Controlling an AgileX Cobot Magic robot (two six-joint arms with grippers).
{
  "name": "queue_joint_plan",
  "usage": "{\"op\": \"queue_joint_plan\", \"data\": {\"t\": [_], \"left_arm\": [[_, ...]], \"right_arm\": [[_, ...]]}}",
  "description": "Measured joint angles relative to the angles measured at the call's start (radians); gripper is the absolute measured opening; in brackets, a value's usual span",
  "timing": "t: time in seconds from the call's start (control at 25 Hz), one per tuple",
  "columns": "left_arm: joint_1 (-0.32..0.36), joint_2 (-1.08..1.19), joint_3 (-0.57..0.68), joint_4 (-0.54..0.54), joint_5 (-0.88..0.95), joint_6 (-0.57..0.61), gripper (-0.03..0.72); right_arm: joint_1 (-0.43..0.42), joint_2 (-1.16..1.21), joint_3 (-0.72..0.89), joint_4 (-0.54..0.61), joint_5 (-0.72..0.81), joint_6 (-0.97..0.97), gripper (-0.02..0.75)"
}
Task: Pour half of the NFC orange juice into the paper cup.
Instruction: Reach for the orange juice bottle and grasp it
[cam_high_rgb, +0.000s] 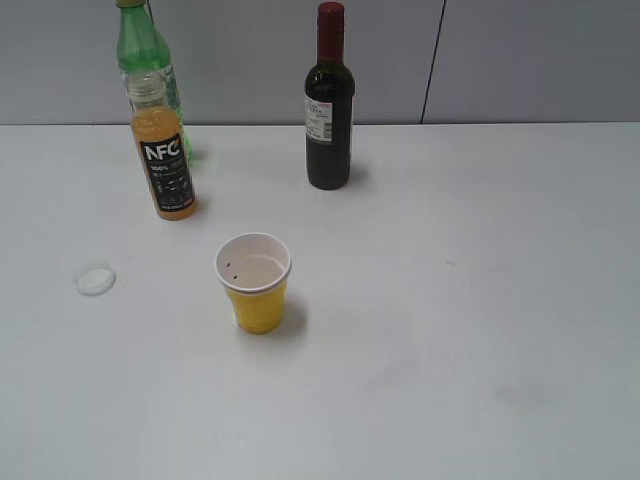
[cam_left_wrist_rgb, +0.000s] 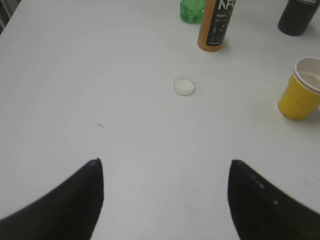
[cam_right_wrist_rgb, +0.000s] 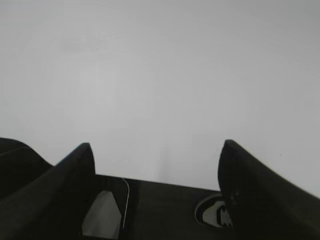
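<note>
On the white table (cam_high_rgb: 480, 330), a white cap (cam_high_rgb: 96, 280) lies near the left edge; the uncapped NFC juice (cam_high_rgb: 166, 150) stands upright toward the rear left, just in front of a green bottle (cam_high_rgb: 143, 45), and a wine bottle (cam_high_rgb: 329, 100) stands near the rear edge at centre. The empty paper cup (cam_high_rgb: 256, 283) stands upright, left of centre, well apart from the juice. The left gripper (cam_left_wrist_rgb: 165, 192) and the right gripper (cam_right_wrist_rgb: 157, 172) both have jaws spread wide, holding nothing, above bare table.

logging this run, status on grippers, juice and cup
Left gripper open, empty. Right gripper open, empty. NFC orange juice uncapped, upright; paper cup nearby. Path clear.
</note>
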Motion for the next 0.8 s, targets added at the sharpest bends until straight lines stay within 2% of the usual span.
{"op": "queue_joint_plan", "data": {"t": [0.16, 0.8], "left_arm": [[0.0, 0.0, 0.0, 0.0, 0.0, 0.0, 0.59], [0.0, 0.0, 0.0, 0.0, 0.0, 0.0, 0.59]], "right_arm": [[0.0, -0.148, 0.057, 0.011, -0.033, 0.0, 0.577], [0.0, -0.6, 0.064, 0.015, -0.046, 0.0, 0.577]]}}
